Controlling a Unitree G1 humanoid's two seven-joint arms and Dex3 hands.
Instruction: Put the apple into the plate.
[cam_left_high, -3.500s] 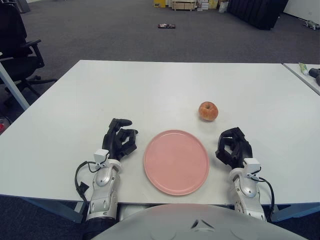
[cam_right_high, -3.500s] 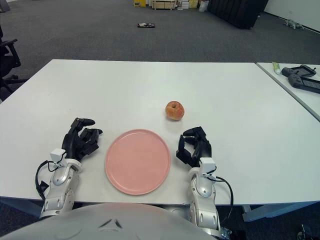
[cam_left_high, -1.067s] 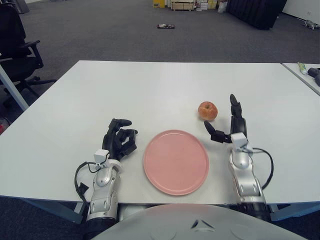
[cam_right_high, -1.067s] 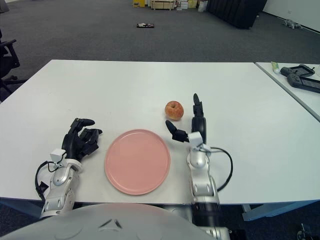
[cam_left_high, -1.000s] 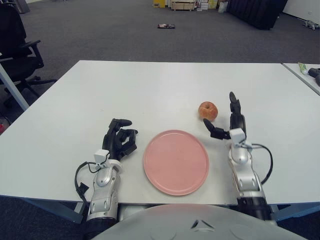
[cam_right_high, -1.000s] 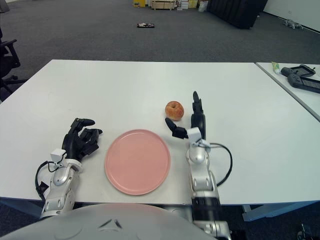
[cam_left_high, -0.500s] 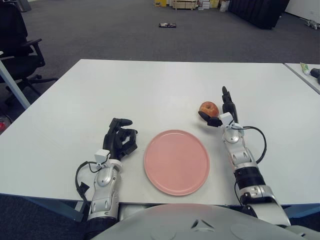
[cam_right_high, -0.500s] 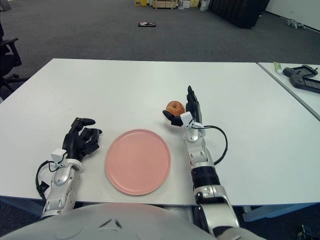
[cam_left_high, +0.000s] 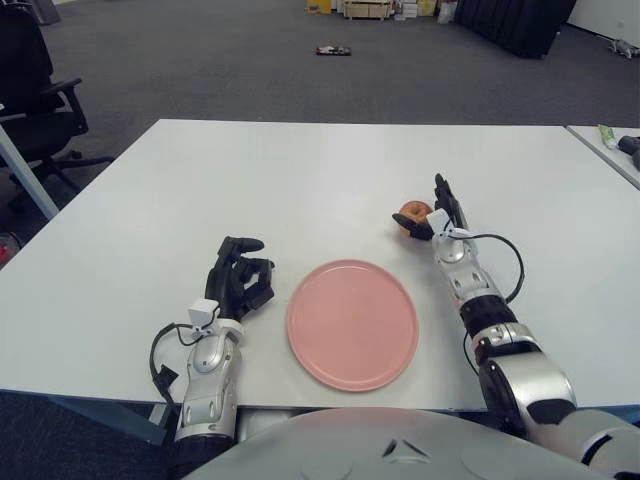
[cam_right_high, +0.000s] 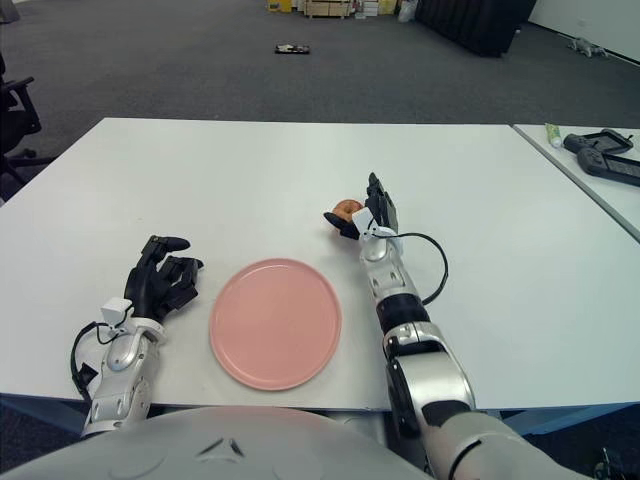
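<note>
Reaching forward across the white table (cam_left_high: 300, 190), the right robot hand (cam_left_high: 432, 214) sits up against the small red-orange round apple (cam_left_high: 411, 213), with its black thumb curving round the near left of the fruit and its other black fingers (cam_right_high: 378, 205) standing upright along the apple's right side. The fingers are spread around the fruit and close in on it, but whether they actually press on it cannot be told, since the hand hides much of the apple. The apple itself is on the table, at about one o'clock from the flat round pink plate (cam_left_high: 352, 322) and apart from its rim. The silver forearm of that hand stretches back from the apple toward the near right edge of the table, a black cable looping beside the wrist.

The plate lies at the near middle of the table with nothing on it. At nine o'clock from the plate shows the left robot hand (cam_left_high: 240, 279), its black fingers curled inward and holding nothing, palm side toward the plate.

Beyond the table is grey carpeted floor (cam_left_high: 250, 70), with a black office chair (cam_left_high: 35, 80) at the far left, at about ten o'clock from the plate.
</note>
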